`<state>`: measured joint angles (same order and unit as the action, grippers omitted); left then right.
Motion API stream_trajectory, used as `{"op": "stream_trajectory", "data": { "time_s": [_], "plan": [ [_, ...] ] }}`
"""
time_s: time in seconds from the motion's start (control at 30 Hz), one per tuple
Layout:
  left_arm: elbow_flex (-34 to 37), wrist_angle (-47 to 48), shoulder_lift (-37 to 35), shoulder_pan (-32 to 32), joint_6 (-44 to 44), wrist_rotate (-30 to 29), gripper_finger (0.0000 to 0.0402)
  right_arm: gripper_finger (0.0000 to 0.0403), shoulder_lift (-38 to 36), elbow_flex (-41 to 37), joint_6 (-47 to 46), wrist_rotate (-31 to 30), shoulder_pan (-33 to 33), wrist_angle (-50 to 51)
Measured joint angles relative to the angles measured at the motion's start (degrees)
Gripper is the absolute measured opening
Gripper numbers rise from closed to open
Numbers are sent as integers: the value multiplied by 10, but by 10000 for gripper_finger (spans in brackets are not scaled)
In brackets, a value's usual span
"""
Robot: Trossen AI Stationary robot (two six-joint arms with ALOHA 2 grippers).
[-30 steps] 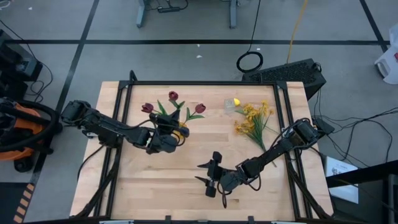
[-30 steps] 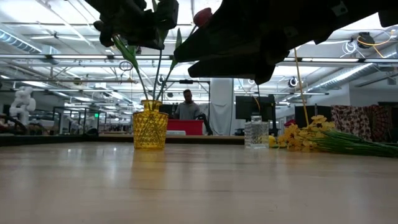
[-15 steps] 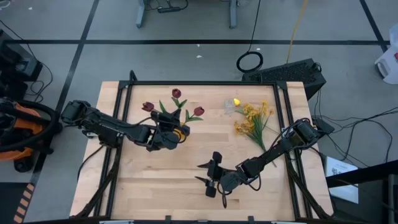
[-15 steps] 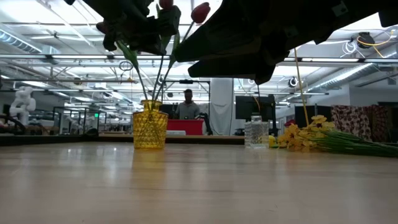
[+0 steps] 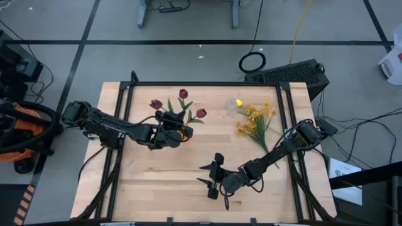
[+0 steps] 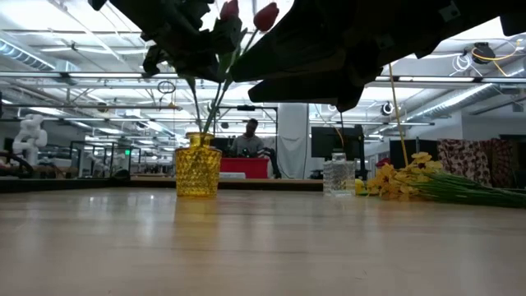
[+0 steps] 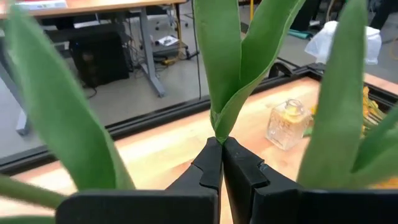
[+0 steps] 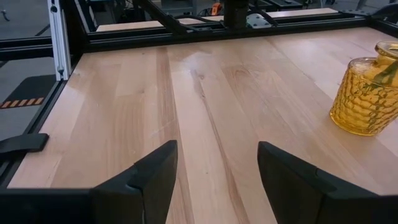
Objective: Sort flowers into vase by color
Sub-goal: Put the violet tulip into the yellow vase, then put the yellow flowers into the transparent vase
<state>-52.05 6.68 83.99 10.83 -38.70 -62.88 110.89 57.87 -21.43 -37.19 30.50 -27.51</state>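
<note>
**Red tulips held over yellow vase; yellow flowers not yet sorted**

Step in hand: the left gripper [image 5: 178, 130] sits over the yellow vase [image 6: 198, 165], just left of table centre. Its fingers [image 7: 211, 163] are pressed together on a tulip stem at the base of the leaves. The red tulips [image 5: 183, 93] fan toward 12 o'clock from the gripper; in the low view their stems run down into the vase mouth, so the red sort appears to be in its closing stage. Whether all stems sit fully inside cannot be told.

Right gripper [image 5: 212, 179] waits at about 6 o'clock on the table, jaws apart, holding nothing; its wrist view shows bare tabletop between the fingers and the yellow vase off to one side.

Next move, as judged: release the stem only once it rests in the vase, then withdraw upward without dragging the leaves. The yellow flowers then need lifting by their stems toward the clear vase [image 5: 233, 107].

Count:
- Red tulips: three.
- Yellow tulip: one [image 5: 239, 102], at the clear vase, about 1 o'clock.
- Yellow sprays [image 5: 256, 119]: one loose bunch lying at 2 o'clock; separate sprays not countable.
- Vases: two.
</note>
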Motion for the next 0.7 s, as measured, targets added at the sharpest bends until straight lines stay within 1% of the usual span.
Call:
{"op": "stream_trajectory", "data": {
  "time_s": [0.2,0.3,0.4,0.57,0.7],
  "plan": [
    [0,0,0,1,0,2,12,215,0,0,0,0,0,0],
    [0,0,0,1,-9,17,18,215,0,0,0,0,0,1],
    [0,2,0,2,-15,29,41,215,0,0,0,0,1,2],
    [0,3,0,12,-15,29,92,215,0,0,0,0,5,6],
    [0,7,-6,22,-15,28,121,215,0,0,0,0,6,8]
  ]
}}
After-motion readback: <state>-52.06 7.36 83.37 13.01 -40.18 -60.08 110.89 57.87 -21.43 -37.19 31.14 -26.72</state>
